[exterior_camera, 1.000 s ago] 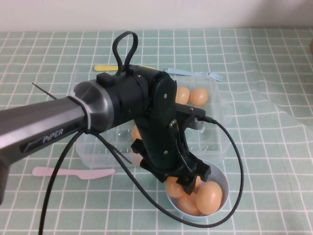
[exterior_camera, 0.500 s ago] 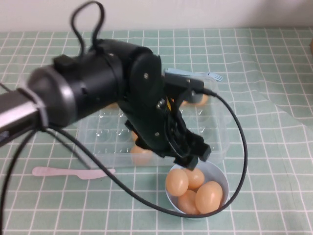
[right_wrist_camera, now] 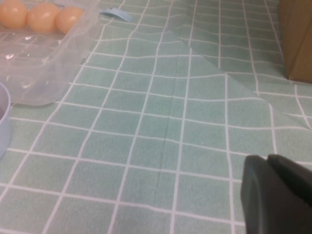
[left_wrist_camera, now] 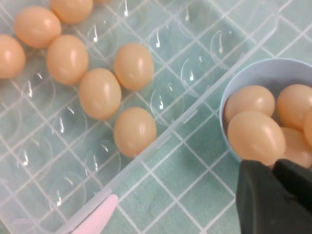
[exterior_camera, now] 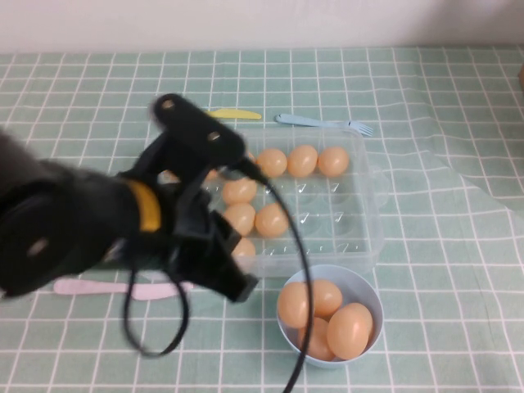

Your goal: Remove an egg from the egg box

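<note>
The clear egg box stands mid-table with several peach-orange eggs in its cups, some of them at the back. The left wrist view shows the box and an egg near its front edge. My left gripper is shut and empty, high above the front edge of the box and left of the bowl. My right gripper is shut and empty over bare cloth to the right of the box; it is outside the high view.
A light-blue bowl in front of the box holds several eggs. A pink knife lies front left. A yellow knife and blue fork lie behind the box. A brown box stands far right.
My left arm has drawn back from over the bowl toward the front left, uncovering the box's eggs. The eggs in the bowl stay put.
</note>
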